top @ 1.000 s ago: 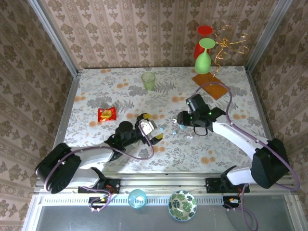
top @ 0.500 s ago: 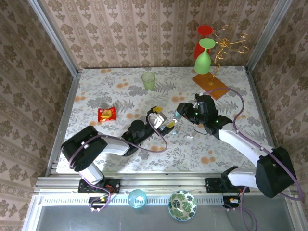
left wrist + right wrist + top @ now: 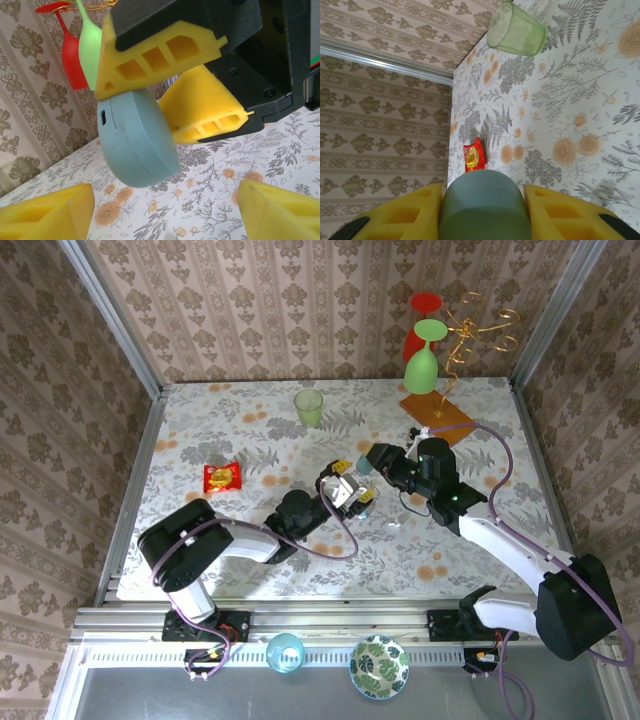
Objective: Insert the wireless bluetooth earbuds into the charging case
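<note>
The charging case (image 3: 366,464), a pale blue rounded shell, hangs above the table with my right gripper (image 3: 370,462) shut on it. In the right wrist view the case (image 3: 484,210) fills the gap between the yellow fingers (image 3: 400,220). The left wrist view has the case (image 3: 135,145) closed and tilted, pinched by the right gripper's yellow fingers (image 3: 160,55). My left gripper (image 3: 347,492) sits just below and left of the case. It is open (image 3: 165,210), with bare tablecloth between its fingers. One tiny white earbud (image 3: 393,525) lies on the cloth near the right arm.
A green cup (image 3: 309,407) stands at the back centre and a red snack packet (image 3: 222,477) lies to the left. Red and green wine glasses (image 3: 425,355) hang on a gold stand over an orange board (image 3: 440,418) at the back right.
My left arm has stretched right and forward toward the right gripper, its jaws narrowing somewhat. The right gripper has carried the case up and back a little.
</note>
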Available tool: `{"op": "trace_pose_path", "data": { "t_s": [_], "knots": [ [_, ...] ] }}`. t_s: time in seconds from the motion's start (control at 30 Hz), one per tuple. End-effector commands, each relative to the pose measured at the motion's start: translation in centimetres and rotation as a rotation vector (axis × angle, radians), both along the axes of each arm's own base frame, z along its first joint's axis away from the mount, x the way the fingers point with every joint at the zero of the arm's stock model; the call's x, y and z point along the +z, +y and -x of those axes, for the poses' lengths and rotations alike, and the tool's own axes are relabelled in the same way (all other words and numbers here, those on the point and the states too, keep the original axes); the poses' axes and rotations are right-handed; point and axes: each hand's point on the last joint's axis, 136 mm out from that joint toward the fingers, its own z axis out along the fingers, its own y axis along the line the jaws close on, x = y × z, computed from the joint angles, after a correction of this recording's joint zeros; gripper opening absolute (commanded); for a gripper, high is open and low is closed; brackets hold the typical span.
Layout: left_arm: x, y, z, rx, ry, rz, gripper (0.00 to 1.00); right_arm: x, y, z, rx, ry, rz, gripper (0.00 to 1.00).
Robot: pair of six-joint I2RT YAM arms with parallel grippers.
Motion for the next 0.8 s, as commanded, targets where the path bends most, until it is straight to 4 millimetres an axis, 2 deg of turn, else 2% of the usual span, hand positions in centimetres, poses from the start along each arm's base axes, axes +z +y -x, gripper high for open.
{"op": "trace_pose_path", "data": {
  "t_s": [0.0,0.13,0.3,0.67,0.77],
  "knots": [
    [2.3,-0.4,-0.5,0.018,-0.062,0.045,0.73,1.2,0.4,0.1,0.015,-0.023,-0.069,0.38],
    [3.0,-0.5,-0.8,0.021,-0.038,0.083,0.65,1.1,0.5,0.2,0.022,-0.027,-0.075,0.37],
    [3.3,-0.3,-1.2,0.034,0.009,0.125,0.6,1.0,0.6,0.3,0.029,-0.026,-0.073,0.37],
    [3.5,-0.4,-0.8,-0.003,0.033,0.144,0.24,0.6,1.0,0.3,0.055,-0.018,-0.08,0.37],
    [3.5,-0.4,-0.7,-0.017,0.054,0.151,0.18,0.6,1.1,0.3,0.057,-0.02,-0.078,0.38]
  ]
}}
